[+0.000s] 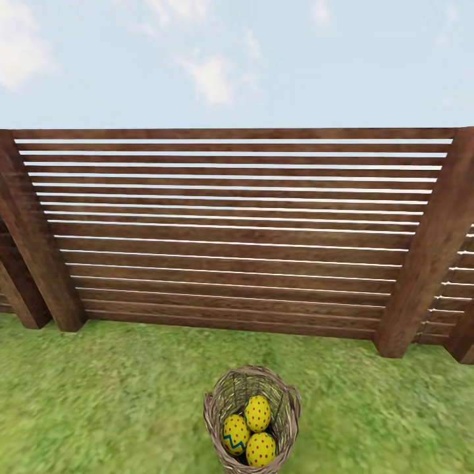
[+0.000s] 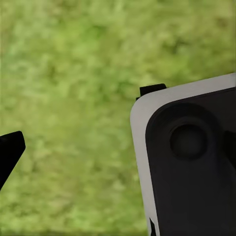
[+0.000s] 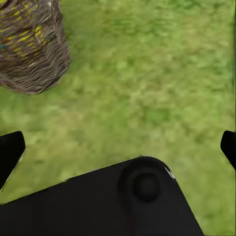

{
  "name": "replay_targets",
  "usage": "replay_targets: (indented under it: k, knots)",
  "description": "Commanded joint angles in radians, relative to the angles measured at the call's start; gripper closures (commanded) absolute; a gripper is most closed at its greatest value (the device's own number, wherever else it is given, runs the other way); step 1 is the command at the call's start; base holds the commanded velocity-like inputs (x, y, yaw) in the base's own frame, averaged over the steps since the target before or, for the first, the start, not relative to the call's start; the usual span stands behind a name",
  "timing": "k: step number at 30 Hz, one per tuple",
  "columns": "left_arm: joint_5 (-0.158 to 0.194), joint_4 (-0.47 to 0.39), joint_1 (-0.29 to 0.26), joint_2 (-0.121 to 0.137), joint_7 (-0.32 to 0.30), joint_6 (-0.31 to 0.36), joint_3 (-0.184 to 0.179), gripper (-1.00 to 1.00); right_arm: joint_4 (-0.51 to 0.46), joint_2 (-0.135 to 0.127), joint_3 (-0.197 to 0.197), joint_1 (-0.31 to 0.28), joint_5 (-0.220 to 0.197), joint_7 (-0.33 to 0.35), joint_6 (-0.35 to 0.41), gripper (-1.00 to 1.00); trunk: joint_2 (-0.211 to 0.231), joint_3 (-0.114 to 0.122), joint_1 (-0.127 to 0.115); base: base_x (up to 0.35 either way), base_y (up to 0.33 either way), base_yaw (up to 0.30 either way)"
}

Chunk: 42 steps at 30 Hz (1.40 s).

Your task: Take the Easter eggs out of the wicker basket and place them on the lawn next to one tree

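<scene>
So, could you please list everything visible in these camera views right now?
Easter eggs: three, yellow with red dots, one with a blue zigzag, inside the basket.
wicker basket: one, brown, on the grass near the head view's bottom edge.
lawn: mottled green, foreground.
wooden fence: brown slats and posts, behind the lawn.
sky: pale blue with white clouds.
right gripper: black fingertips apart over grass, beside the basket.
left gripper: one black fingertip over grass.

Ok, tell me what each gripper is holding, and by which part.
Nothing is held. The right gripper is open over bare lawn, apart from the basket; all three eggs lie inside. The left gripper's state cannot be told.
</scene>
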Motion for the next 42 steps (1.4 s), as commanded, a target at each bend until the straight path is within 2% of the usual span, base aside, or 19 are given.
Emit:
replay_targets:
  k: [1,4,5,7,8,9,12,13,14,19,25,27,28,32,33,39,42]
  knots:
    - [-0.002,0.001,-0.001,0.000,0.001,-0.003,-0.007,-1.00,-0.077,0.009,-0.001,0.023,-0.001,0.000,-0.004,-1.00,0.000,-0.001,0.000,0.000,0.000,0.000]
    - [-0.002,0.001,-0.001,0.000,0.001,-0.003,-0.007,-1.00,-0.195,0.012,0.000,0.055,-0.001,-0.001,0.009,-1.00,0.000,-0.001,0.000,0.000,0.000,0.000]
    - [-0.002,0.001,-0.001,0.000,0.001,-0.003,-0.007,-1.00,-0.277,0.012,0.001,0.071,-0.001,-0.001,0.041,-1.00,0.000,-0.001,0.000,0.000,0.000,0.000]
    - [-0.002,0.001,-0.001,0.000,0.001,-0.003,-0.007,-1.00,-0.364,0.012,0.002,0.085,-0.001,-0.001,0.092,-1.00,0.000,-0.001,0.000,0.000,0.000,0.000]
    - [-0.002,0.001,-0.001,0.000,0.001,-0.004,-0.007,-1.00,-0.410,0.012,0.002,0.094,-0.001,-0.001,0.123,-1.00,0.000,-0.001,0.000,0.000,0.000,0.000]
    - [-0.002,0.001,-0.001,0.000,0.001,-0.003,-0.007,-1.00,-0.508,0.012,0.003,0.110,-0.001,-0.001,0.191,-1.00,0.000,-0.001,0.000,0.000,0.000,0.000]
    - [-0.002,0.001,-0.001,0.000,0.001,-0.003,-0.007,-1.00,-0.653,0.012,0.008,0.136,-0.007,0.000,0.295,-1.00,0.000,-0.001,0.000,0.000,0.000,0.000]
    - [-0.002,0.001,-0.001,0.000,0.001,-0.003,-0.007,-1.00,-0.732,0.012,0.013,0.147,-0.015,0.002,0.361,-1.00,0.000,-0.001,0.000,0.000,0.000,0.000]
    - [-0.002,0.001,-0.001,0.000,0.001,-0.003,-0.007,-1.00,-0.766,0.012,0.017,0.152,-0.019,0.004,0.391,-1.00,0.000,-0.001,0.000,0.000,0.000,0.000]
    - [-0.002,0.001,-0.001,0.000,0.001,-0.003,-0.007,-1.00,-0.882,0.012,0.052,0.163,-0.033,0.007,0.523,-1.00,0.000,-0.001,0.000,0.000,0.000,0.000]
    - [-0.002,0.001,-0.001,0.000,0.001,-0.003,-0.007,-1.00,-1.059,0.012,0.105,0.168,-0.043,0.009,0.746,-1.00,0.000,-0.001,0.000,0.000,0.000,0.000]
    - [-0.002,0.001,-0.001,0.000,0.001,-0.004,-0.007,-1.00,-1.115,0.012,0.122,0.169,-0.056,0.009,0.833,-1.00,0.000,-0.001,0.000,0.000,0.000,0.000]
    - [-0.001,0.001,-0.001,0.000,0.001,-0.004,-0.007,-1.00,-1.178,0.012,0.142,0.169,-0.078,0.009,0.929,-1.00,0.000,-0.001,0.000,0.000,0.000,0.000]
    - [-0.001,0.001,-0.001,0.000,0.001,-0.004,-0.007,-1.00,-1.286,0.012,0.187,0.168,-0.116,0.008,1.099,-1.00,0.000,-0.001,0.000,0.000,0.000,0.000]
    - [-0.001,0.001,-0.001,0.000,0.001,-0.004,-0.007,-1.00,-1.314,0.012,0.212,0.166,-0.125,0.004,1.163,-1.00,0.000,-0.001,0.000,0.000,0.000,0.000]
    - [-0.001,0.001,-0.001,0.000,0.001,-0.004,-0.007,-1.00,-1.353,0.012,0.274,0.155,-0.140,-0.020,1.315,-1.00,0.000,-0.001,0.000,0.000,0.000,0.000]
    - [-0.001,0.001,-0.001,0.000,0.001,-0.004,-0.007,-1.00,-1.358,0.012,0.292,0.136,-0.142,-0.040,1.362,-1.00,0.000,-0.001,0.000,0.000,0.000,0.000]
